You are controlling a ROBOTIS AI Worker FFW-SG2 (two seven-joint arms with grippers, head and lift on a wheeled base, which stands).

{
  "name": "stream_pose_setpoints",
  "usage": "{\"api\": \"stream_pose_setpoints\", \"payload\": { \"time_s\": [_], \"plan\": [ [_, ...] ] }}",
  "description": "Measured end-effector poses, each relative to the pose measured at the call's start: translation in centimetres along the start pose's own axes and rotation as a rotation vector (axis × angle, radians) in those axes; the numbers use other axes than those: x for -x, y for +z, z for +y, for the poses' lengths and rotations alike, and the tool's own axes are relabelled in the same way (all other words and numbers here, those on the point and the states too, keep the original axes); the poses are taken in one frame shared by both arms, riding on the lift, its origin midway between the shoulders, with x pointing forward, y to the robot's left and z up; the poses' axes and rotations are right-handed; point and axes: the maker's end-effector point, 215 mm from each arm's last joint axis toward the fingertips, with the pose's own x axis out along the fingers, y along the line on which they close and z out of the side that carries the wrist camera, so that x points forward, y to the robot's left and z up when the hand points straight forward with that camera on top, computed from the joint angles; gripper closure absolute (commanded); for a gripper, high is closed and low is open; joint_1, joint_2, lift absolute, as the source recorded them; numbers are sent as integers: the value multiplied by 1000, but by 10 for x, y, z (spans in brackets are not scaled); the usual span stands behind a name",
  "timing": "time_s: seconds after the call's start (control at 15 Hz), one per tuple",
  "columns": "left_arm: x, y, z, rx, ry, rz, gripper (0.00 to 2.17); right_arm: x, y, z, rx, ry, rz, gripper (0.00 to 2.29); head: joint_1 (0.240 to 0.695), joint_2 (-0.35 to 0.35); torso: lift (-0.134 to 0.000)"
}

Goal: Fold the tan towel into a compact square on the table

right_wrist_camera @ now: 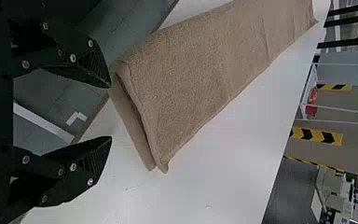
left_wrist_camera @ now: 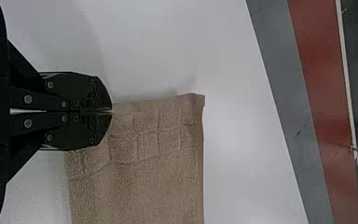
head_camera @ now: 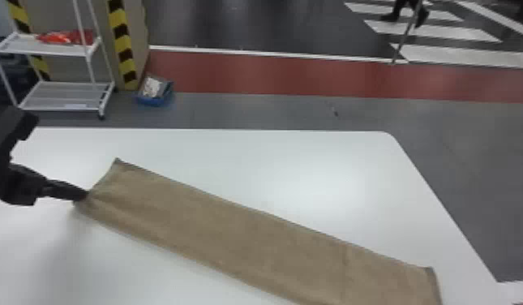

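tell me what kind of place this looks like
Probably an indoor test or demo hall rather than a home: black-and-yellow hazard stripes, a red floor band and crosswalk-like white stripes lie beyond the table.

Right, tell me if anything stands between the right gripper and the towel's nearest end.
Nothing visible stands in the way: the right gripper is open, facing the layered end of the towel. Whether a fingertip touches it, I can't tell.
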Motion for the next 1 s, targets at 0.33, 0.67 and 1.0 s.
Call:
{"api": "stream_pose_setpoints", "payload": {
  "time_s": [0.33, 0.67, 1.0],
  "plan": [
    [-2, -1, -1, -7, 1, 2, 1683, 5, 14, -10, -37, -22, -25, 56, 695, -167, -125],
    [-3, 2, -1, -30, 4, -18, 1389, -7, -9, -17, -469, -21, 5, 76, 695, -183, -125],
    [0, 4, 0, -31, 6, -27, 56, -25, 8, -12, -624, 5, -25, 87, 695, -153, -125]
  ]
}}
